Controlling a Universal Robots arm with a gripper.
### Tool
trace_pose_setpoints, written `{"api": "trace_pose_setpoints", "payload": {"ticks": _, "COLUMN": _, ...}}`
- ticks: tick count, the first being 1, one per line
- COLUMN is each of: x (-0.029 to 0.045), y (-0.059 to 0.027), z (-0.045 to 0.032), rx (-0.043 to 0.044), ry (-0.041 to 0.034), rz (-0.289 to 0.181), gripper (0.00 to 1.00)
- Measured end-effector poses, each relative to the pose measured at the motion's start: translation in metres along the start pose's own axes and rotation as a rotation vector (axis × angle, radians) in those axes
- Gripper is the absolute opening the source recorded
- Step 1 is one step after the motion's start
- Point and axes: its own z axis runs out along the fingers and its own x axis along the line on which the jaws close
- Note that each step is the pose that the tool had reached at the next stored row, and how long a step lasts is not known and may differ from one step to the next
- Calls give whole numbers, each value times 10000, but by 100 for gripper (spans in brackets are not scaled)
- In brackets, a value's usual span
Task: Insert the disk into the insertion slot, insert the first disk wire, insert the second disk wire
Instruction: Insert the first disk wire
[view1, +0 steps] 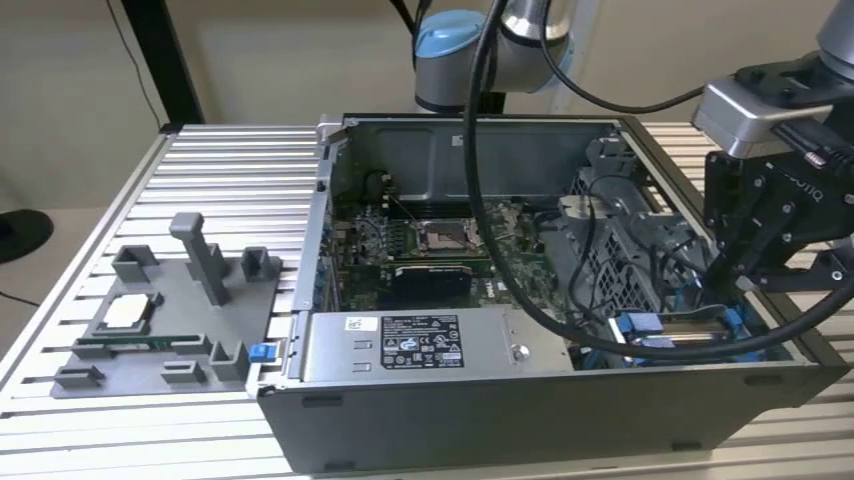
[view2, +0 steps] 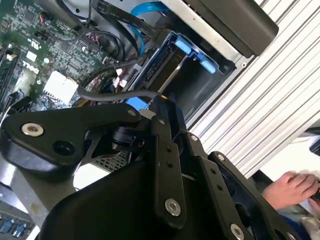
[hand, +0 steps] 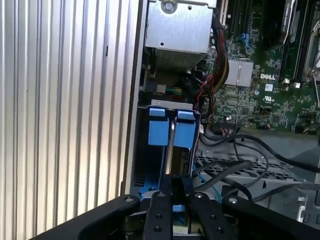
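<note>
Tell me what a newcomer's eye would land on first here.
The open grey computer case on the ribbed metal table dominates the exterior view, its green motherboard bare. At the case's corner on the exterior view's right, the black gripper hangs at the insertion slot, whose bright blue fittings stand out in both wrist views. A person's hand shows past the table's edge in the second wrist view.

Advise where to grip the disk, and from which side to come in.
Across its two long blue-framed edges, from straight above, I'd say. The disk seems to stand on edge in the insertion slot. The computer case is open on top, while sheet-metal walls and black cables block the sides. The gripper hangs above it.
</note>
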Motion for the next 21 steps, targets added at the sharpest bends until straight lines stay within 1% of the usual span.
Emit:
{"api": "trace_pose_setpoints", "payload": {"ticks": 10, "x": 1, "y": 1, "z": 17, "rx": 30, "ry": 68, "rz": 1741, "gripper": 0}}
{"api": "trace_pose_setpoints", "payload": {"ticks": 14, "x": 1, "y": 1, "z": 21, "rx": 36, "ry": 92, "rz": 2338, "gripper": 0}}
{"api": "trace_pose_setpoints", "payload": {"ticks": 17, "x": 1, "y": 1, "z": 22, "rx": 40, "ry": 107, "rz": 2695, "gripper": 0}}
{"api": "trace_pose_setpoints", "payload": {"ticks": 21, "x": 1, "y": 1, "z": 23, "rx": 41, "ry": 108, "rz": 2750, "gripper": 0}}
